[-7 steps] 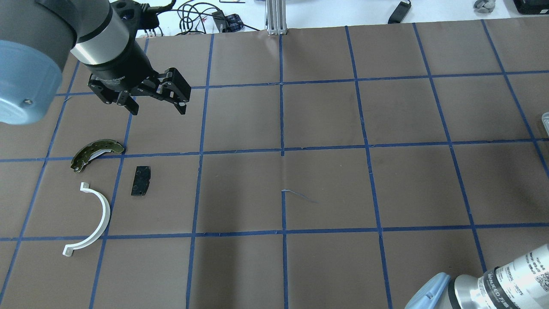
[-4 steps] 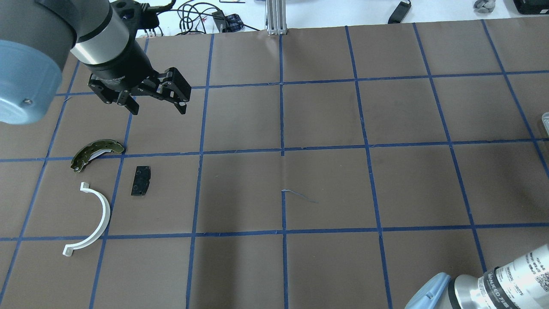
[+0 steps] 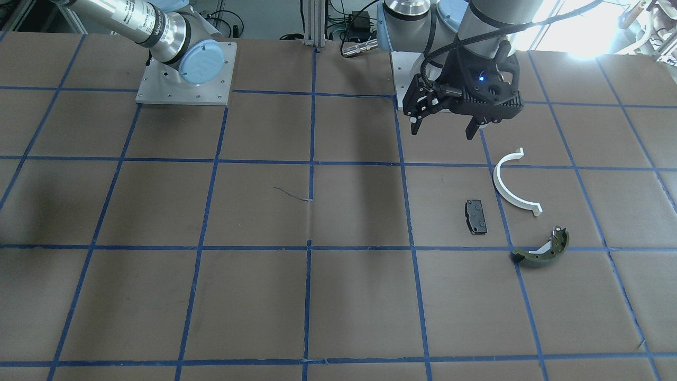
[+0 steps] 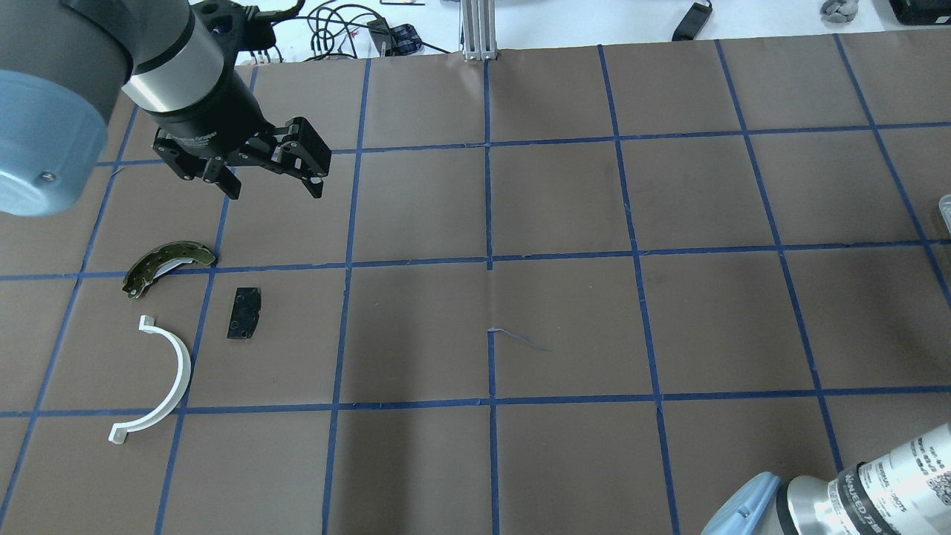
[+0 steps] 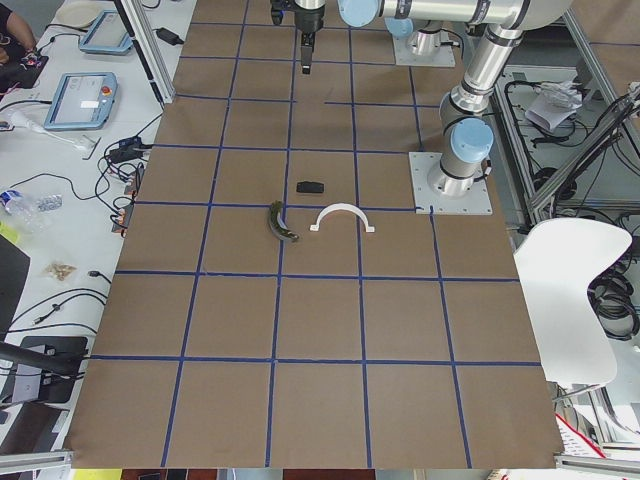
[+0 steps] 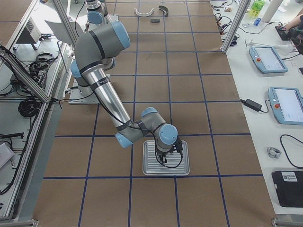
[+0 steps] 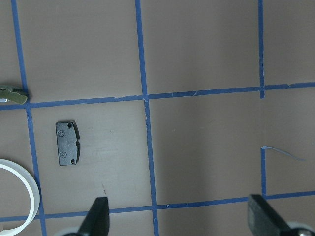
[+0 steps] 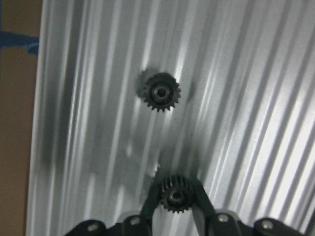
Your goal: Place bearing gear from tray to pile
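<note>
In the right wrist view my right gripper (image 8: 175,189) is closing on a small black bearing gear (image 8: 175,196) over the ribbed silver tray (image 8: 98,147). A second black gear (image 8: 160,92) lies on the tray ahead. The exterior right view shows this gripper (image 6: 166,153) low over the tray (image 6: 184,168). The pile lies far off on the table's left: an olive brake shoe (image 4: 167,265), a black pad (image 4: 244,313) and a white half-ring (image 4: 160,379). My left gripper (image 4: 271,182) hangs open and empty just beyond the pile, and the pad (image 7: 67,143) shows under it.
The table is brown paper with a blue tape grid (image 4: 489,260). Cables (image 4: 334,30) and an aluminium post (image 4: 475,30) stand at the far edge. My right arm's wrist (image 4: 854,490) shows at the near right corner.
</note>
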Robot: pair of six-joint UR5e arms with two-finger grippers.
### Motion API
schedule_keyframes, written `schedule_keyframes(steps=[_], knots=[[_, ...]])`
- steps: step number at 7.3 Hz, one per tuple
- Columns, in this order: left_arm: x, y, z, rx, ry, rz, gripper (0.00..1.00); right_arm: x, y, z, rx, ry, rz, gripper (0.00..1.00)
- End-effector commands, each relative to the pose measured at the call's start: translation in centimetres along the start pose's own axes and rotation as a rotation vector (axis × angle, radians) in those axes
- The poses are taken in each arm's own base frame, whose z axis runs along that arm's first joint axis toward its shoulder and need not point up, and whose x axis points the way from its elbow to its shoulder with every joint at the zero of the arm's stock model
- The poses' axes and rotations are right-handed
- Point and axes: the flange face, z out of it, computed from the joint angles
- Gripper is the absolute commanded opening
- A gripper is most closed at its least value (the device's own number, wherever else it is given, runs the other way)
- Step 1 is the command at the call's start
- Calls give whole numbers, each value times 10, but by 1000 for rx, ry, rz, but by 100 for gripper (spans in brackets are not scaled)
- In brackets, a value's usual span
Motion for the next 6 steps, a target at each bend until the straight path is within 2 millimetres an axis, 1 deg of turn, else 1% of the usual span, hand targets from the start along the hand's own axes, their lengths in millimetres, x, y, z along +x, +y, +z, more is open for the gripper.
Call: schedule_keyframes(steps=[1,2,3,4,5,6], knots=[[0,0,0,0,0,1,100,-2,3,-26,-34,50,3,6],[0,0,0,0,0,1,100,-9,1,-58,-22,84,6,6],[0,1,-1,2,-2,1,100,-26,-12,-91,1,127,-12,6],[0,1,0,0,-2,1,100,-54,-36,-106,11,144,-30,3],[-1,1,-1,2,-3,-1,100,-89,-62,-119,1,126,-23,2],[-2,1,-1,2,-3,-4,100,-139,-96,-134,-5,120,2,0]])
